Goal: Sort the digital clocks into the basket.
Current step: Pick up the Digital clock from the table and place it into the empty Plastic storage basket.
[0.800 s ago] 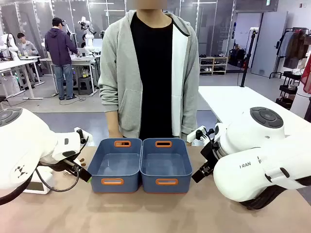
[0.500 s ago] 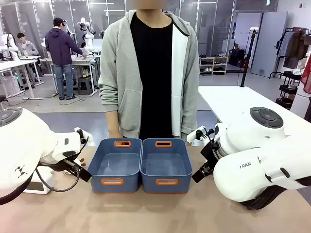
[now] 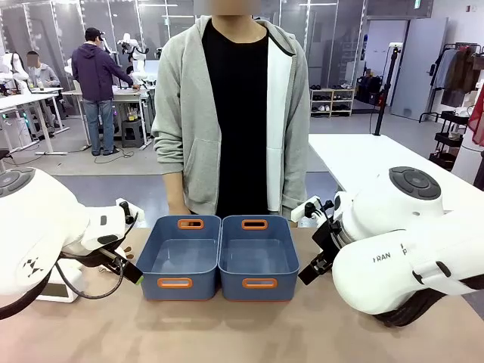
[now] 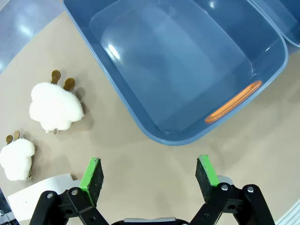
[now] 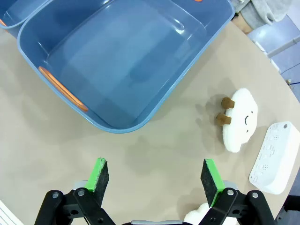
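Front view: arms and bins sit as in the earlier frames, nothing moved. The left gripper point(image 4: 150, 172) is spread wide and holds nothing, near the left blue bin point(image 4: 140, 125). The right gripper point(image 5: 157, 177) is likewise wide and unloaded, near the right blue bin point(image 5: 119, 126). One digital clock point(image 5: 274, 157) lies on the table just beside a sheep plush point(image 5: 241, 119), well apart from that bin.

Only a background person point(image 3: 92, 76) has moved, stretching an arm toward a desk point(image 3: 128, 94).

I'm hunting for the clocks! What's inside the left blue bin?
Just its bare floor. The left wrist view looks down into the blue rectangular plastic bin with orange handle slots; one end runs past the picture's edge, unseen.
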